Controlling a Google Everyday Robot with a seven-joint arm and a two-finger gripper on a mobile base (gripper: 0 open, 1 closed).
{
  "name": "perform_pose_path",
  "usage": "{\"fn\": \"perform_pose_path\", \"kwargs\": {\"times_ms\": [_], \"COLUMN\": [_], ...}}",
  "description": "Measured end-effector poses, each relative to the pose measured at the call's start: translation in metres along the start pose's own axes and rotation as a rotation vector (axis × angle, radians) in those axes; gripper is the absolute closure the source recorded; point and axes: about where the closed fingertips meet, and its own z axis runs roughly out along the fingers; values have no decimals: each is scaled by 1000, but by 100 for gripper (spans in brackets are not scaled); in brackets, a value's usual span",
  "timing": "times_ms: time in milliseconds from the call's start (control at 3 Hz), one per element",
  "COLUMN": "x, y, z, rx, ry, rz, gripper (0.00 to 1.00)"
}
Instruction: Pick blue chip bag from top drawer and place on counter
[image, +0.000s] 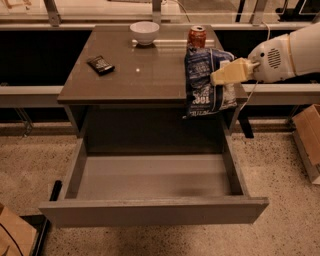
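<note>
The blue chip bag (206, 82) hangs in the air over the counter's (145, 75) right front edge, upright and crinkled, with white print. My gripper (220, 76) comes in from the right on a white arm and is shut on the bag's right side with its tan fingers (229, 71). The top drawer (150, 210) is pulled fully open below the counter, and its grey inside holds nothing.
On the counter stand a white bowl (144, 32) at the back, a red soda can (196, 37) just behind the bag, and a small flat black packet (100, 64) at the left. A cardboard box (307, 135) sits on the floor at the right.
</note>
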Motion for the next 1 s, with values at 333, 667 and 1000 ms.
{"fn": "perform_pose_path", "kwargs": {"times_ms": [333, 667, 1000], "x": [-27, -69, -109], "y": [-45, -75, -92], "z": [41, 60, 84], "rx": [90, 146, 148], "ry": [-132, -250, -336], "rz": [39, 34, 31], "gripper": [100, 100, 81]}}
